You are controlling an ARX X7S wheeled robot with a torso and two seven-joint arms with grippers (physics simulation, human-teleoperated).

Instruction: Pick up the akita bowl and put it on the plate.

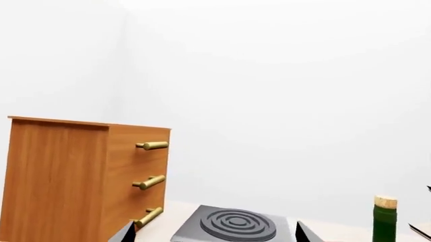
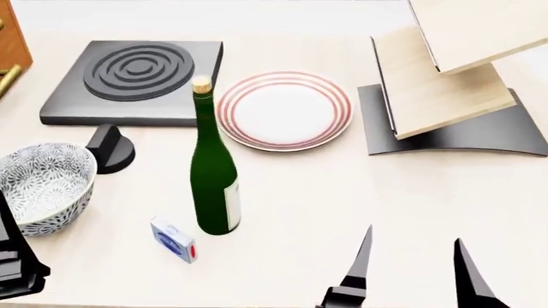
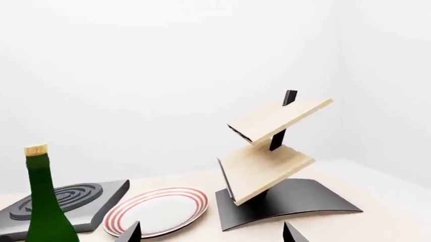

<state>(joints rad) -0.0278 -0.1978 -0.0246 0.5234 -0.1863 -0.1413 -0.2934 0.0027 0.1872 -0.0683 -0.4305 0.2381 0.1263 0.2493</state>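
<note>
The patterned grey-and-white ceramic akita bowl (image 2: 41,185) sits at the pale table's (image 2: 325,192) left side, beside the green glass bottle (image 2: 212,173); the red-ringed white plate (image 2: 284,110) lies beyond the bottle. The right pincer (image 2: 411,266) is spread apart; the left pincer (image 2: 13,253) is spread apart too.

The right gripper (image 2: 411,263) stands at the lower right of the head view, its two dark fingers (image 2: 360,263) pointing up and spread well apart, holding nothing. Only a dark part of the left gripper (image 2: 15,260) shows at the lower left edge; its fingertips (image 1: 124,233) appear separated in the left wrist view.
</note>
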